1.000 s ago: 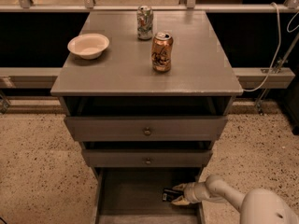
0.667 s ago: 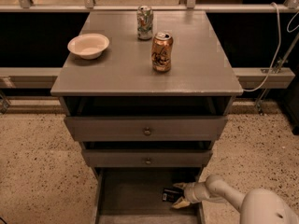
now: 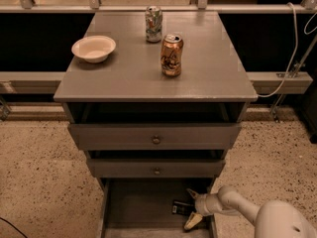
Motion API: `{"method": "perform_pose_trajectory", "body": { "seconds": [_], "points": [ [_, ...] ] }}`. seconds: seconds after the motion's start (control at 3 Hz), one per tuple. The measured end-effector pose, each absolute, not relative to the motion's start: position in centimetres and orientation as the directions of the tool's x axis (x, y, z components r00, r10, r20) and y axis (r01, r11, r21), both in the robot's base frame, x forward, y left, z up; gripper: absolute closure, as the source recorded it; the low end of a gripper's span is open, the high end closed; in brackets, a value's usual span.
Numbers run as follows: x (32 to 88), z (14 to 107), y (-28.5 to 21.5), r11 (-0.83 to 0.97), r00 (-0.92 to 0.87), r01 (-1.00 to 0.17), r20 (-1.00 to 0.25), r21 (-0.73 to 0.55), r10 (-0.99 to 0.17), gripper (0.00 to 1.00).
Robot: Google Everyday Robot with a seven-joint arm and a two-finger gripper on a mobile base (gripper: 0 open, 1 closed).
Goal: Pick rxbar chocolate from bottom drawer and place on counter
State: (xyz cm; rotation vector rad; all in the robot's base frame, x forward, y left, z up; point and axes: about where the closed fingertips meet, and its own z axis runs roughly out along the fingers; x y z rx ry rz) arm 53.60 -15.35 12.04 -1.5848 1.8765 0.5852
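Gripper (image 3: 192, 209), fingers spread, low inside the bottom drawer (image 3: 136, 205), close to its right wall; the rxbar chocolate (image 3: 180, 208) lies at the fingertips. Close above the gripper: the middle drawer front (image 3: 156, 168). Beyond the bar: bare drawer floor. High above, on the counter (image 3: 213, 73): copper can (image 3: 172, 55), silver can (image 3: 153, 24), bowl (image 3: 93, 48); the right side is bare.

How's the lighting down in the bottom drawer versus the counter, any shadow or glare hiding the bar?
Camera view: the counter is evenly lit, faint sheen at its front edge; the bottom drawer is dim, so the black snack bar barely stands out; the pale tool, open at the bar's right end, shows clearly.
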Motion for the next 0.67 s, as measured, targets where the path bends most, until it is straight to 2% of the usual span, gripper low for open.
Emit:
{"method": "perform_pose_trajectory", "body": {
  "seconds": [0.33, 0.67],
  "points": [
    [53.6, 12.05, -15.35, 0.187, -0.1, -0.981, -0.694, -0.05, -0.713, 0.03],
    [53.6, 12.06, -15.35, 0.187, -0.1, -0.981, -0.694, -0.05, -0.713, 0.1]
  ]
}}
